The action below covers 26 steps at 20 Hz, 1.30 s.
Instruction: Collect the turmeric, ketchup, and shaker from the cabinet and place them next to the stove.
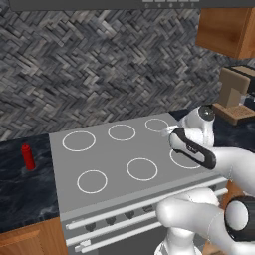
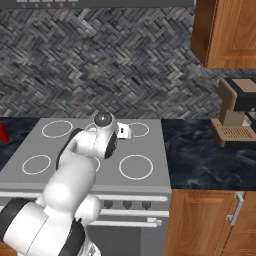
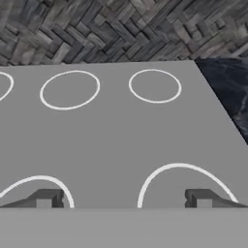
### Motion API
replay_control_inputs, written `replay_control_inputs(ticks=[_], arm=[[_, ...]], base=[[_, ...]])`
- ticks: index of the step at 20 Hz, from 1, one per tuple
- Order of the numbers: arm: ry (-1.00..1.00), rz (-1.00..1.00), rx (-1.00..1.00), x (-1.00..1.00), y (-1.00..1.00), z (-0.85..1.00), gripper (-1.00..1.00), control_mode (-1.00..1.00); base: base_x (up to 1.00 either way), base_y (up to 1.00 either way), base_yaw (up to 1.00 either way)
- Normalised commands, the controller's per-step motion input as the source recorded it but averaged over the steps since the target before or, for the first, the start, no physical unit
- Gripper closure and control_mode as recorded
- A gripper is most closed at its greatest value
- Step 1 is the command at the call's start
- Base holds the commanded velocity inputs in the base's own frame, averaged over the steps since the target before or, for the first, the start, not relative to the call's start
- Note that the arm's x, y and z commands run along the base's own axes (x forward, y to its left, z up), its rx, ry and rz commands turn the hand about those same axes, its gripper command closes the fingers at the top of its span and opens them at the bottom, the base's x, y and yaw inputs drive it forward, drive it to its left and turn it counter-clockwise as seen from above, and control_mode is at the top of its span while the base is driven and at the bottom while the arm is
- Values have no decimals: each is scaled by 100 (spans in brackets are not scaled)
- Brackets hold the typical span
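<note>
Gripper [image 3: 123, 198]: hanging above the stove [image 1: 114, 149], its 2 fingertips [image 3: 46, 198] standing spread wide, pinching nothing. Ketchup [image 1: 28, 157]: standing upright on the dark counter [image 1: 22, 189] just left of the cooktop. Cabinet [image 2: 225, 32]: hanging upper right.

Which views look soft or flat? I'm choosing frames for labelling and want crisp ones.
Left base view: even light, no glare, and the slim red squeeze bottle throws no clear shadow on the dark marbled counter. Right base view: equally flat, edges slightly jagged. Hand view: the grey cooktop looks soft, its white rings blurred near the open tool.
</note>
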Motion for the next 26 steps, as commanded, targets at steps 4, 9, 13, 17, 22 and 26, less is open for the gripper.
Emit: replay_control_inputs(ticks=[4, 9, 13, 17, 22, 26], arm=[[3, -33, -3, -54, 46, 44, -100, -100], [1, -17, 0, -58, 20, 17, -100, -100], [0, -6, 0, -90, 0, -1, -100, -100], [0, -4, 1, -100, -5, -31, -100, -100], [0, -4, 3, -95, -2, -3, -100, -100], [-2, 1, 4, -93, 2, 15, -100, -100]], base=[[0, 0, 0], [0, 0, 0], [0, 0, 0], [0, 0, 0], [0, 0, 0], [0, 0, 0]])
